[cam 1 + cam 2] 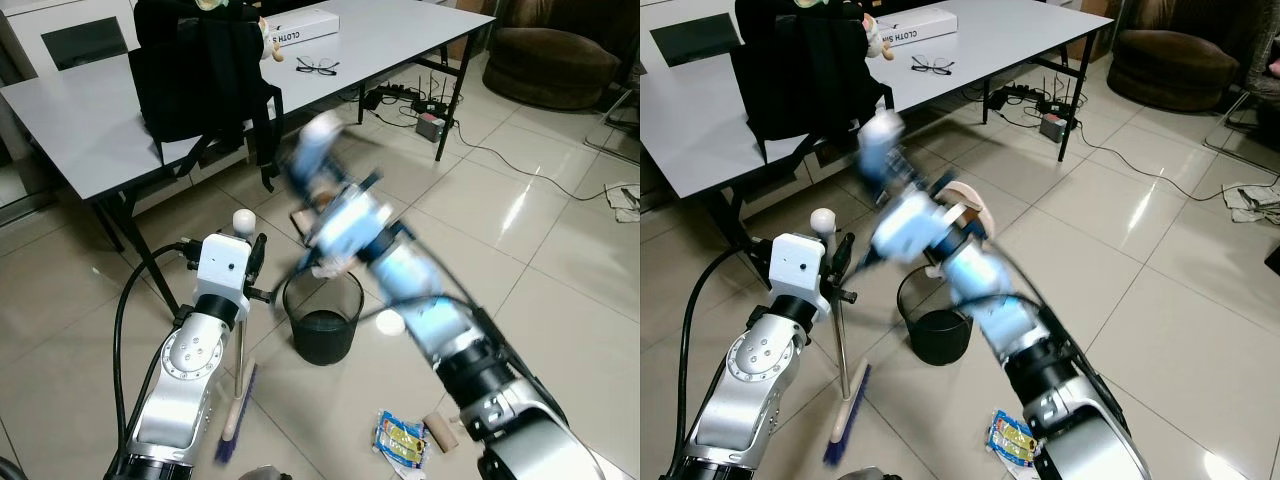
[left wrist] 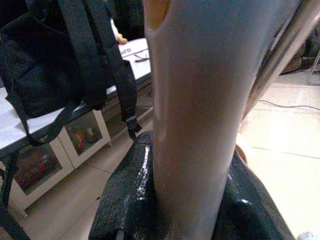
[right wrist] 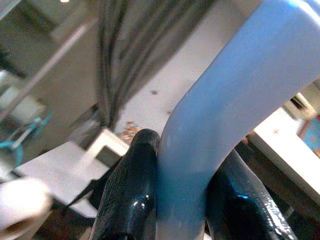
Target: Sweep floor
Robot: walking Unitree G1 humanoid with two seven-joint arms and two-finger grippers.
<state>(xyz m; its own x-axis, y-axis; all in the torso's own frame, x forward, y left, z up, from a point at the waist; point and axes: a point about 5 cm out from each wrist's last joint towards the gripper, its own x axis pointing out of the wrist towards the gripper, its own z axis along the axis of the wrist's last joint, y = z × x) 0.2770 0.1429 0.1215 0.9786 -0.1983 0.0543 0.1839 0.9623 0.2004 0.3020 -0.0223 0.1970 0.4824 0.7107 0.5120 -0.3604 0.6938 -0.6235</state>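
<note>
My left gripper (image 1: 256, 262) is shut on the broom's thin metal pole (image 1: 240, 345), just under its white cap (image 1: 243, 220). The pale pole (image 2: 195, 125) sits between the black fingers (image 2: 127, 200). The blue broom head (image 1: 237, 412) rests on the tiles. My right arm is blurred by motion above the black bin (image 1: 322, 318). The right gripper (image 1: 340, 205) is shut on a blue dustpan handle (image 3: 225, 110), which is pinched between its fingers (image 3: 132, 190). The blue blur of the dustpan (image 1: 312, 148) is raised over the bin.
A snack wrapper (image 1: 400, 440), a cardboard roll (image 1: 440, 432) and a small white piece (image 1: 388, 322) lie on the tiles right of the bin. A grey table (image 1: 90, 120) carries a black backpack (image 1: 195, 75). Cables (image 1: 430, 105) and a brown beanbag (image 1: 555, 60) are at the back right.
</note>
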